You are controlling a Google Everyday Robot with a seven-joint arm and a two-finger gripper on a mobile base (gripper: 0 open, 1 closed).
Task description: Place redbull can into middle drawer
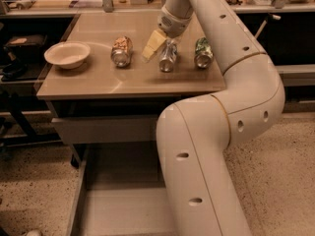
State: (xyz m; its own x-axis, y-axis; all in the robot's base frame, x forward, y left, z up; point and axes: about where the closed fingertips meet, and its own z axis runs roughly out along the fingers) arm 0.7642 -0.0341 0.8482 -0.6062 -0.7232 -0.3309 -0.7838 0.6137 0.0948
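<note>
Claw [161, 48] on far end of redbull can [168, 59], lying mid-tabletop [98, 82] between orange-tan can [121, 50] and green can [202, 52]; claw open, not yet gripping; should seat squarely before lifting toward open middle drawer [118, 210], nearer and lower.

Matt plastic tool [162, 47] over shiny metal redbull can [168, 60], smooth tabletop [98, 80]

Table [98, 85], left to right as I see it: bowl [67, 54], can [121, 51], redbull can [168, 59], third can [203, 53]. One row, all apart. Bowl near left edge. Cans lie on sides, ends toward me. My gripper [158, 48] at far end of redbull can, leaning to its left. Under tabletop: closed drawer front [103, 129]. Below that, middle drawer [118, 215] pulled out toward me. Arm [206, 146] stands before its right part.
</note>
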